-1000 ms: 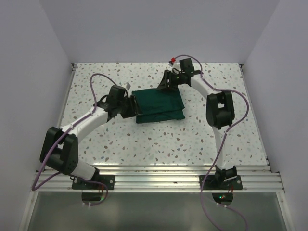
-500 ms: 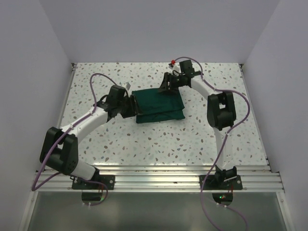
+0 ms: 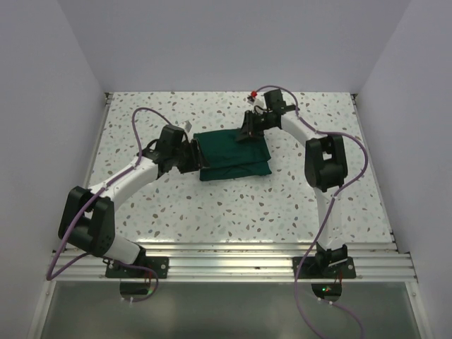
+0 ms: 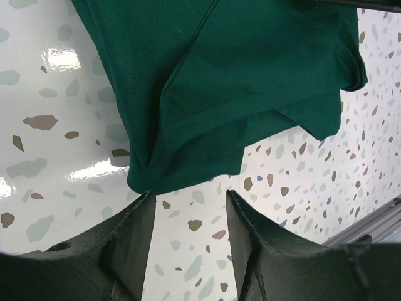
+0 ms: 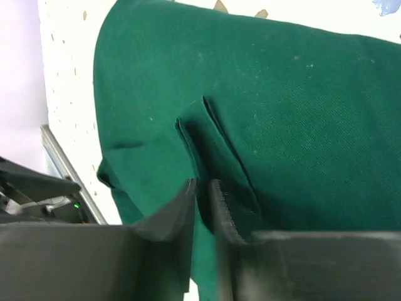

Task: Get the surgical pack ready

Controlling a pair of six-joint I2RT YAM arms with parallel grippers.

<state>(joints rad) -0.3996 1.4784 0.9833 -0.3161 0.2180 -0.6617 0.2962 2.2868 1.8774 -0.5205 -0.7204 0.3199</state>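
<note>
Pinching with the right gripper (image 5: 202,188), jaws just narrowed from wide onto a raised ridge of the green drape (image 5: 301,113). Holding the left gripper (image 4: 189,199) spread and empty beside the drape's corner on the table (image 3: 212,212). Looks ready for lifting that edge into another fold.

a white table (image 3: 212,205), speckled with grey and brown flecks, is seen, its top glossy enough for light to be reflected. laid directly on it is the surgical pack (image 3: 233,157), a dark green fabric drape folded into overlapping layers and set flat around the middle, toward the far half. a small pleat is raised near its far edge.
</note>
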